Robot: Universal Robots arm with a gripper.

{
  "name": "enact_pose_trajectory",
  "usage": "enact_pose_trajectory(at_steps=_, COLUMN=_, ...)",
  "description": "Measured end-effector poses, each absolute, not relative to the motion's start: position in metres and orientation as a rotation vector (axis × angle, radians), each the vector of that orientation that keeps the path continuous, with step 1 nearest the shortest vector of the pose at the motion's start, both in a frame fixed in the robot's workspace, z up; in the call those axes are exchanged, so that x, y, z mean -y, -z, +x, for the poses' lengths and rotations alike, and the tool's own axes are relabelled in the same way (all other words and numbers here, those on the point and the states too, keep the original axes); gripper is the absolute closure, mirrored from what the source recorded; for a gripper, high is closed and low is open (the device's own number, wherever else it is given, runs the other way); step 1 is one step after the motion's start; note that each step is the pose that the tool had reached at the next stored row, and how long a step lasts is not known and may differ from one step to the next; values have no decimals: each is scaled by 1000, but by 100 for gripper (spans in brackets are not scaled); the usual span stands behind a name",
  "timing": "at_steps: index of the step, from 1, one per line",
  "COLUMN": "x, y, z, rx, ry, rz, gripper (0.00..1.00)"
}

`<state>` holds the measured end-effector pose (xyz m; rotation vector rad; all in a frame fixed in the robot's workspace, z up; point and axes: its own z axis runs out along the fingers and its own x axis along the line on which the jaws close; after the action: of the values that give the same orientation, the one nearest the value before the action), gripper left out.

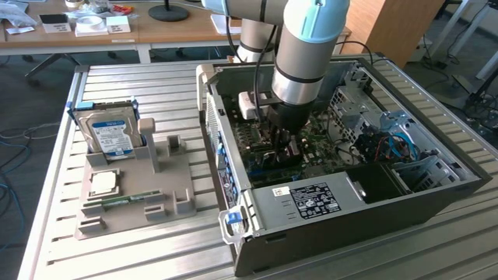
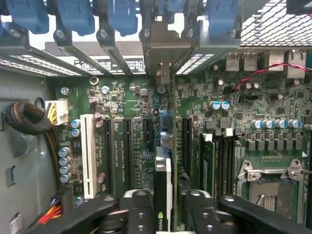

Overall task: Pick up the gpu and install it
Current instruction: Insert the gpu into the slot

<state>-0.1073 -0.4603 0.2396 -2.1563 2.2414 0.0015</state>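
1. Wrist view showed the tool clenched on the gpu, held edge-on directly beneath it over the motherboard slots.
2. A good seating likely needed the card square to its slot, bracket meeting the rear opening.
3. Neighbouring slots and blue latches crowded close; the case walls limited sideways room.

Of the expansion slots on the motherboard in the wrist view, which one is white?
The long white slot, the one closest to the bundled black cable at the case wall. The other expansion slots are black, and the gpu stands among those.
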Motion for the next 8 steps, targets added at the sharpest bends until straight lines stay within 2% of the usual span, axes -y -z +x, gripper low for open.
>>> enact_pose_trajectory(at_steps=1, x=460, y=-240, z=-107, rx=-2242, ry=-1, rz=-2157, gripper=67)
enact_pose_trajectory(at_steps=3, x=460, y=-240, z=-107, rx=-2242, ry=-1, rz=-2157, gripper=55)
enact_pose_trajectory(at_steps=5, x=460, y=-240, z=-107, rx=-2242, ry=-1, rz=-2157, gripper=55)
enact_pose_trajectory(at_steps=6, x=460, y=-240, z=-107, rx=-2242, ry=-1, rz=-2157, gripper=48)
enact_pose_trajectory(at_steps=8, x=460, y=-240, z=-107, rx=-2242, ry=-1, rz=-2157, gripper=48)
